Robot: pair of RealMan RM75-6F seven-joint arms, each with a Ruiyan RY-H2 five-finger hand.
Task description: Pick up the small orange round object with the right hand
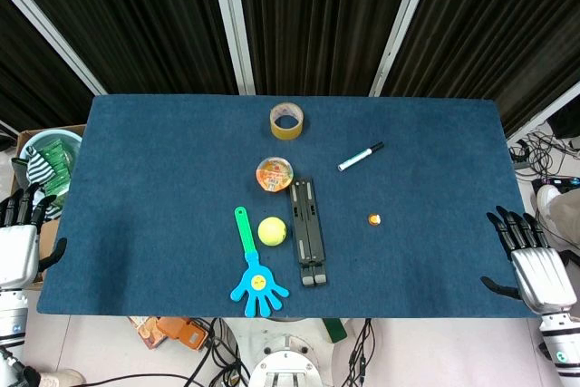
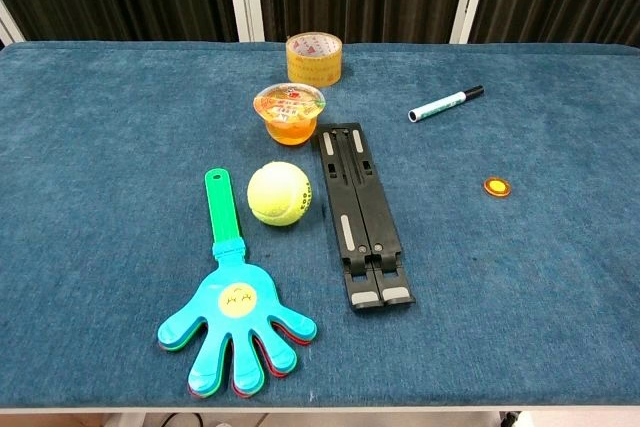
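Barely begun: orange disc [image 1: 374, 219] untouched on the tabletop [image 1: 145, 178], right of the black stand [image 1: 306, 231], with right robot hand [image 1: 530, 265] empty, fingers spread, well right of the stand at the edge.

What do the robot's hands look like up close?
Only the head view shows them. The right hand has a silvery-grey metallic back and the left hand a white one, each shaped like a human hand, with slim black fingers and a black thumb.

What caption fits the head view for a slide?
Both hands, right hand and left hand, open at table edges; small orange disc lies untouched.
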